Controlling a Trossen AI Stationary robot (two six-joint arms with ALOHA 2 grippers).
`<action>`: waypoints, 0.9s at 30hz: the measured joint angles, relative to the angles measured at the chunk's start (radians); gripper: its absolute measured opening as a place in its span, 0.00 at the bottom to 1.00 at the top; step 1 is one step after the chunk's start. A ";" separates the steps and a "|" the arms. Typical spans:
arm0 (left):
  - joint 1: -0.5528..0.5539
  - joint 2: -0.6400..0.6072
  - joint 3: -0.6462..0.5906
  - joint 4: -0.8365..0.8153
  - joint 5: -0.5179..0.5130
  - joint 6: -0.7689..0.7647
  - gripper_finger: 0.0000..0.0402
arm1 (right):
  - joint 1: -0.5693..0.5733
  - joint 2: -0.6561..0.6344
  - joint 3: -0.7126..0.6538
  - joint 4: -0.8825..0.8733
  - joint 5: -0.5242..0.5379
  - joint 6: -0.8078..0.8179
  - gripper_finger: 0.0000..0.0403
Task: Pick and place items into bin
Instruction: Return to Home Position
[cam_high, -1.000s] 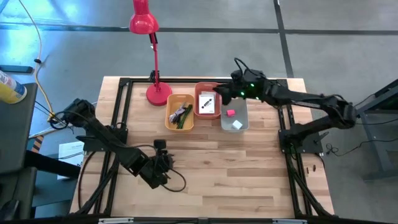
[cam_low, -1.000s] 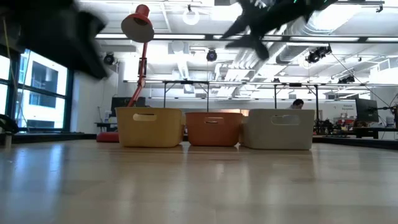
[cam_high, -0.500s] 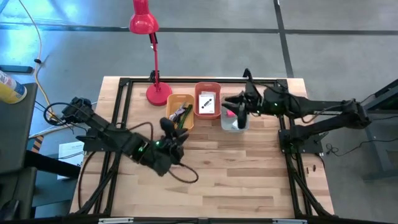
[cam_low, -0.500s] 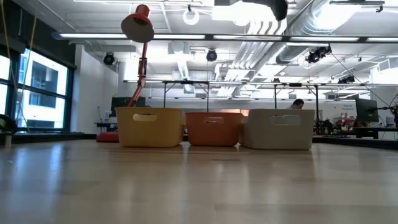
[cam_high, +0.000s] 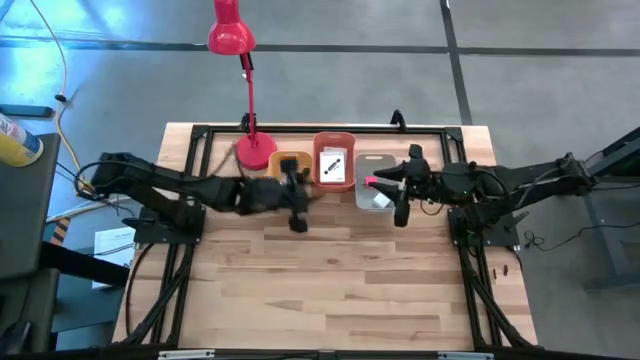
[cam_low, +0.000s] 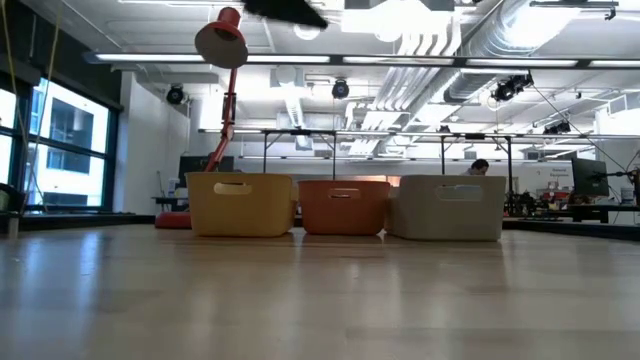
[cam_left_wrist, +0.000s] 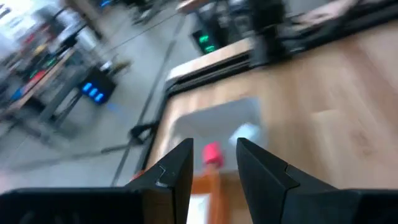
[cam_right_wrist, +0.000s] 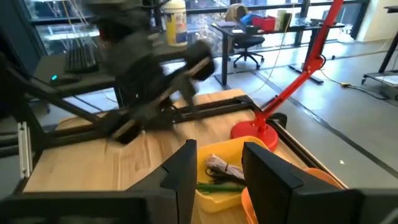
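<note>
All items (cam_high: 333, 163) are judged placed in the bins (cam_high: 334, 135); the left end effector (cam_left_wrist: 212, 155) and the right end effector (cam_right_wrist: 221, 149) are held spread, empty.

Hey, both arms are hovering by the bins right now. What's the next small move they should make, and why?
Probably pull the left end effector and right end effector back from the bins toward their rest poses. Both are open and empty, and the white card, pink cube and green stick already lie in the bins.
</note>
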 joint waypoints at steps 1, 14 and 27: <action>0.022 -0.035 -0.047 0.032 0.010 -0.010 0.28 | 0.013 -0.002 0.000 -0.018 0.016 0.005 0.29; 0.070 -0.531 -0.488 0.236 0.102 -0.078 0.28 | 0.072 -0.080 -0.159 0.165 0.011 -0.038 0.30; 0.072 -0.599 -0.493 0.171 0.380 -0.189 0.28 | 0.067 -0.227 -0.366 0.387 -0.090 -0.069 0.29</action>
